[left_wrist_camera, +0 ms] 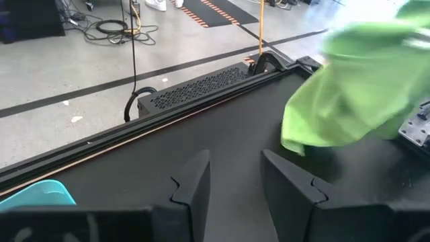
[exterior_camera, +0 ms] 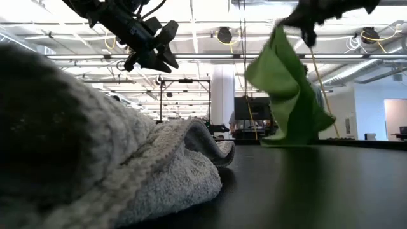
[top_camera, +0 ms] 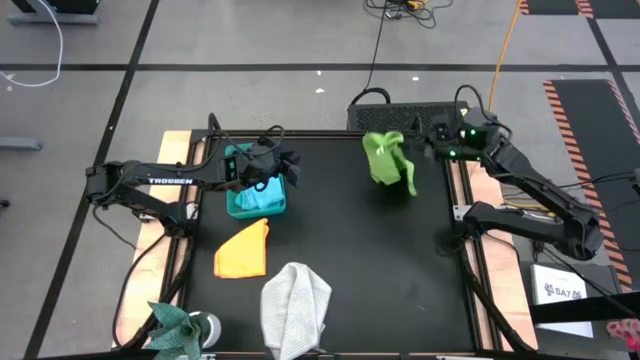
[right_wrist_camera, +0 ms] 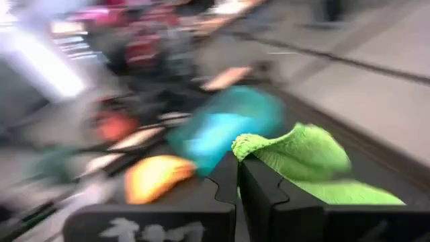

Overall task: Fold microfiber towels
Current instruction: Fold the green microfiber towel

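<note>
The black table [top_camera: 340, 250] stood on a grey floor crossed by dark lines, and cables lay on the floor beyond it. The right gripper [top_camera: 418, 140] had its fingers pressed together on a corner of the lime green towel [top_camera: 388, 160], which hung wrinkled above the far side of the table, its lower edge near the surface. The left gripper [top_camera: 285, 165] hovered over the teal bin [top_camera: 240, 205] with its fingers spread and held nothing. The light blue towel [top_camera: 264, 198] lay in the bin. The orange-yellow towel [top_camera: 243, 250] lay flat just beside the bin, the light grey towel [top_camera: 296, 305] was bunched at the near edge, and the teal towel [top_camera: 175, 322] lay crumpled at the near left corner.
</note>
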